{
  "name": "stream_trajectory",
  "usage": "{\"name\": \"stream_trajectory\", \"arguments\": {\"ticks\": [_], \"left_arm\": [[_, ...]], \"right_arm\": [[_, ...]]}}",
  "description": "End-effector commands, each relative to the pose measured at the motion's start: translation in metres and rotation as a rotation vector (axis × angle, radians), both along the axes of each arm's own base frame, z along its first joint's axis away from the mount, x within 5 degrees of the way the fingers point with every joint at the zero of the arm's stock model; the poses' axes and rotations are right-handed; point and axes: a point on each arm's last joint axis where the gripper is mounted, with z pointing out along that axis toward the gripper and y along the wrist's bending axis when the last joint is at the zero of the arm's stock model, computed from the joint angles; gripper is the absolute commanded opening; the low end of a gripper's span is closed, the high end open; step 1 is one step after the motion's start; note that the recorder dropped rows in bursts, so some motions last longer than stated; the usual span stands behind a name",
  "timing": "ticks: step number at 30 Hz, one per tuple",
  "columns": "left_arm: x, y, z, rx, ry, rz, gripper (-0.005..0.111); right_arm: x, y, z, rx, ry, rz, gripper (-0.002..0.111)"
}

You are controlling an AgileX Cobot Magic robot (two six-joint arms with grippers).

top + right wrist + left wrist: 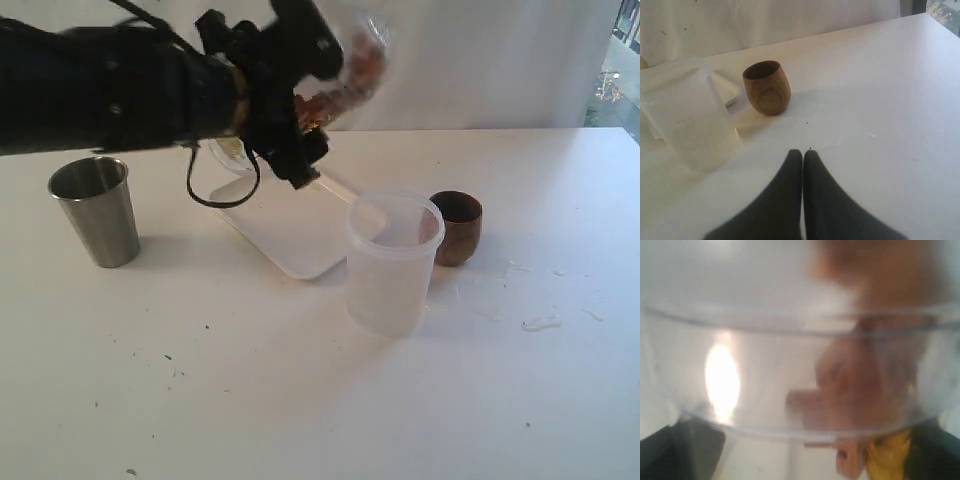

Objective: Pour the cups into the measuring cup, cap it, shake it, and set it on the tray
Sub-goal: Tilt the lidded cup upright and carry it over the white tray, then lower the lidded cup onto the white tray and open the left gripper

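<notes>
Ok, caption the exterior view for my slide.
Left gripper holds the measuring cup aloft; tray, steel tumbler, frosted tub and wooden cup below.

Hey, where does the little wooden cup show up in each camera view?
Exterior view: wooden cup, upright, just right of the frosted tub.
Left wrist view: absent; the measuring cup fills it.
Right wrist view: wooden cup beyond the right gripper, beside that tub.
Shared landmark: the frosted tub.

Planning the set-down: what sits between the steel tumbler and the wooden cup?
Exterior view: the white tray and, nearer the wooden cup, the frosted tub.
</notes>
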Motion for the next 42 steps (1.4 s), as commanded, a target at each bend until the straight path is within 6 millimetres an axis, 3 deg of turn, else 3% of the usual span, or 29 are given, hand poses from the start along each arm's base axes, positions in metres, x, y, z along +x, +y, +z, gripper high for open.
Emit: {"name": "stream_trajectory", "arguments": {"ticks": [1, 4, 8, 12, 15, 17, 20, 28, 33, 35, 37, 42], "left_arm": [[0.022, 0.042, 0.013, -0.791, 0.234, -0.147, 0.0], [0.024, 0.064, 0.011, -0.993, 0.328, -0.285, 0.0], [0.001, 0.073, 0.002, -0.862, 0.308, -0.415, 0.0], [-0.018, 0.085, -0.022, -0.799, 0.24, -0.365, 0.0], [-0.032, 0.1, -0.06, -0.782, 0.175, -0.25, 0.0], [-0.033, 0.108, -0.075, -0.8, 0.128, -0.163, 0.0], [-0.03, 0.111, -0.083, -0.873, 0.033, -0.153, 0.0], [0.057, 0.082, -0.105, -0.956, 0.067, -0.109, 0.0], [0.083, 0.059, -0.137, -0.885, 0.111, -0.214, 0.001], [0.088, 0.053, -0.143, -0.884, 0.119, -0.218, 0.01], [0.09, 0.049, -0.148, -0.887, 0.133, -0.209, 0.028], [0.089, 0.048, -0.15, -0.879, 0.139, -0.218, 0.088]], "right_arm": [[0.0, 0.0, -0.001, 0.002, -0.009, 0.003, 0.0], [0.0, 0.0, -0.001, 0.002, -0.009, 0.003, 0.0], [0.0, 0.0, -0.001, 0.002, -0.009, 0.003, 0.0], [0.0, 0.0, -0.001, 0.002, -0.009, 0.003, 0.0], [0.0, 0.0, -0.001, 0.002, -0.009, 0.003, 0.0], [0.0, 0.0, -0.001, 0.002, -0.009, 0.003, 0.0], [0.0, 0.0, -0.001, 0.002, -0.009, 0.003, 0.0], [0.0, 0.0, -0.001, 0.002, -0.009, 0.003, 0.0], [0.0, 0.0, -0.001, 0.002, -0.009, 0.003, 0.0], [0.0, 0.0, -0.001, 0.002, -0.009, 0.003, 0.0], [0.0, 0.0, -0.001, 0.002, -0.009, 0.003, 0.0], [0.0, 0.0, -0.001, 0.002, -0.009, 0.003, 0.0]]}}
